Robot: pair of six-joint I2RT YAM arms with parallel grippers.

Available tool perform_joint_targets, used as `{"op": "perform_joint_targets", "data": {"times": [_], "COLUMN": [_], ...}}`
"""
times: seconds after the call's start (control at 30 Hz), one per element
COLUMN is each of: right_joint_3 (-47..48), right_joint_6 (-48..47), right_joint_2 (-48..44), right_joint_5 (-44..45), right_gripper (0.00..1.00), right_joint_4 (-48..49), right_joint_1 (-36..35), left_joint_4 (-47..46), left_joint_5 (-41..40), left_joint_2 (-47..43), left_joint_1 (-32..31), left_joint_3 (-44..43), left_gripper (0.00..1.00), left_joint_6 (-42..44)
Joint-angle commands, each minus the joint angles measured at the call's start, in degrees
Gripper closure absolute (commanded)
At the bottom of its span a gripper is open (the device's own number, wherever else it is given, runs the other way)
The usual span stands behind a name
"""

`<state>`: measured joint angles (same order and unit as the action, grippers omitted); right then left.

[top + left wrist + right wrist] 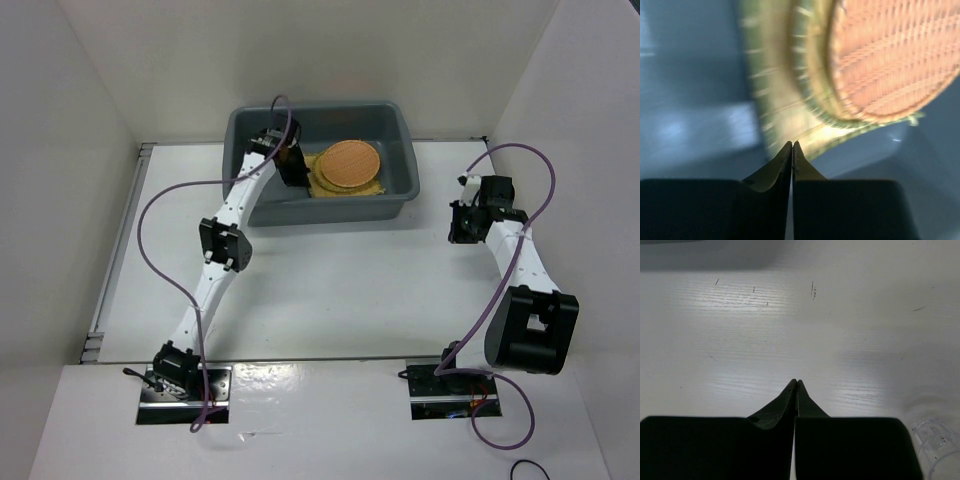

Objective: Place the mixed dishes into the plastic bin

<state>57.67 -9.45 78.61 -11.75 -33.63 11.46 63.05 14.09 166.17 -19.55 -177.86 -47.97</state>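
Cup: a small clear plastic cup point(935, 446) is sitting on the white table point(790, 315), just right of your right gripper point(796, 382), the nearer arm.
Right fingers: pressing together, gripping nothing.
Bin: the grey plastic tub point(340, 208) is holding an orange woven disc point(349, 163) over a yellow woven mat point(325, 186).
Left gripper point(792, 144): hovering inside the tub, tips pinched together, carrying nothing.

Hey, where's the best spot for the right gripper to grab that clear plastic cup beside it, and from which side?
Probably the thin wall at the rim, one finger inside, one outside, coming from above. The clear cup sits on the table right of the shut right gripper; only part shows, so its pose is uncertain.
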Motion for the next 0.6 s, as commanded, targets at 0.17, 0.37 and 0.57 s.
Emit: {"op": "perform_joint_targets", "data": {"times": [0.17,0.37,0.57], "right_joint_3": [8.5,25.9,35.7], "right_joint_6": [-5.7,-15.7,-12.8], "right_joint_2": [-2.2,1.5,12.4], "right_joint_5": [-5.7,-10.9,-9.2], "right_gripper": [1.00,1.00,1.00], "right_joint_4": [-0.7,-3.1,-2.2], "right_joint_1": [0.4,-8.7,-22.2], "left_joint_4": [11.5,11.5,9.7], "left_joint_5": [-26.8,-27.0,-36.3], "left_joint_2": [-20.2,-26.1,-33.9], "left_joint_1": [-2.3,-1.7,-1.7], "left_joint_3": [0.9,12.4,34.3], "left_gripper": [1.00,1.00,1.00], "left_joint_6": [13.6,14.1,11.8]}}
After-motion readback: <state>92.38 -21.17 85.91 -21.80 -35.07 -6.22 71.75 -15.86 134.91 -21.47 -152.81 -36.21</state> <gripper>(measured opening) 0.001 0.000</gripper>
